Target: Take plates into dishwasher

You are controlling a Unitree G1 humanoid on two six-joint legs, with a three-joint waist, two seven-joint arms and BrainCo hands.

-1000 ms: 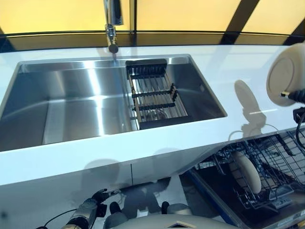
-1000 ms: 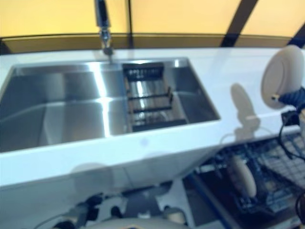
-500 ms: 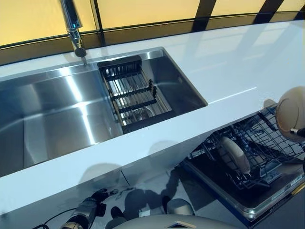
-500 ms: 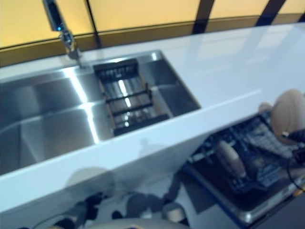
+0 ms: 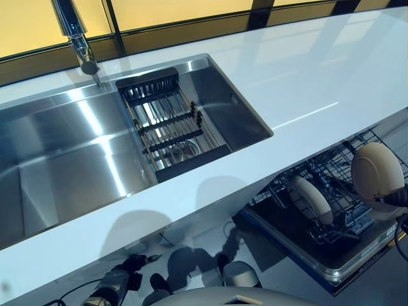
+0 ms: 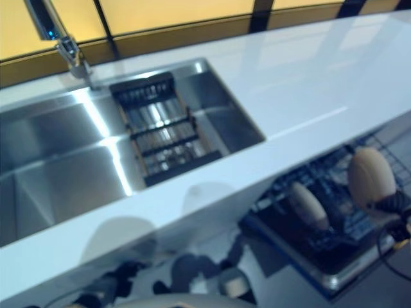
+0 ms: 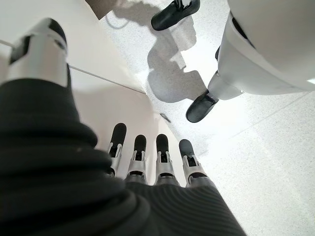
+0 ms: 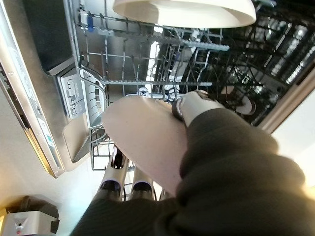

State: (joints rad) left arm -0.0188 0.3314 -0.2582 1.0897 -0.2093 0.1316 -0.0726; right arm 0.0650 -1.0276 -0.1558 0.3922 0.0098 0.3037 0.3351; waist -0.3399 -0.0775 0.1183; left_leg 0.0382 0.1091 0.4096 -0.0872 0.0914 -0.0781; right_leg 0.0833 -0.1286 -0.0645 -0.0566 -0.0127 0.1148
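My right hand (image 8: pixel 192 105) is shut on a cream plate (image 5: pixel 376 171), thumb on one face and fingers (image 8: pixel 115 179) behind the other. It holds the plate on edge just above the wire rack (image 5: pixel 338 191) of the open dishwasher at the lower right. The plate also shows in the right wrist view (image 8: pixel 142 137). A second cream plate (image 5: pixel 311 199) stands upright in the rack; it shows in the right wrist view too (image 8: pixel 184 12). My left hand (image 7: pixel 147 157) hangs low beside the white cabinet front, fingers straight, empty.
A steel sink (image 5: pixel 70 153) is set in the white counter (image 5: pixel 306 83), with a black drying rack (image 5: pixel 169 124) inside and a tap (image 5: pixel 73 32) behind. The dishwasher door (image 5: pixel 344 264) lies open below the counter edge.
The camera has swung right and down. My right hand has lowered the plate from counter height down over the dishwasher rack. The left hand has stayed put.
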